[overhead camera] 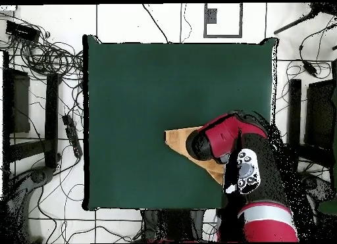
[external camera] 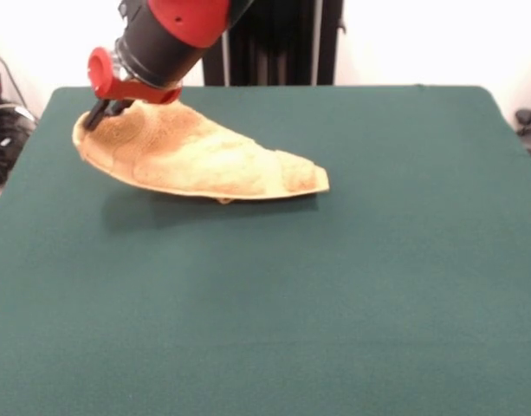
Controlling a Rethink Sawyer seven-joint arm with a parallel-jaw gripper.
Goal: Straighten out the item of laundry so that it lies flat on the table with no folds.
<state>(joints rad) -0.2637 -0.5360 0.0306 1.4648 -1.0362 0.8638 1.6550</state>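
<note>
1. One small orange-tan terry-cloth towel (external camera: 204, 156) (overhead camera: 187, 144) is sitting toward the far side of the large dark green felt-covered table (external camera: 274, 312) (overhead camera: 138, 97), bunched and folded over itself.
2. Its near right corner is resting on the felt while the far left end is lifting clear.
3. Farther back, the red-and-black arm's gripper (external camera: 99, 113) is pinching that raised corner, fingers clamped together on the cloth.
</note>
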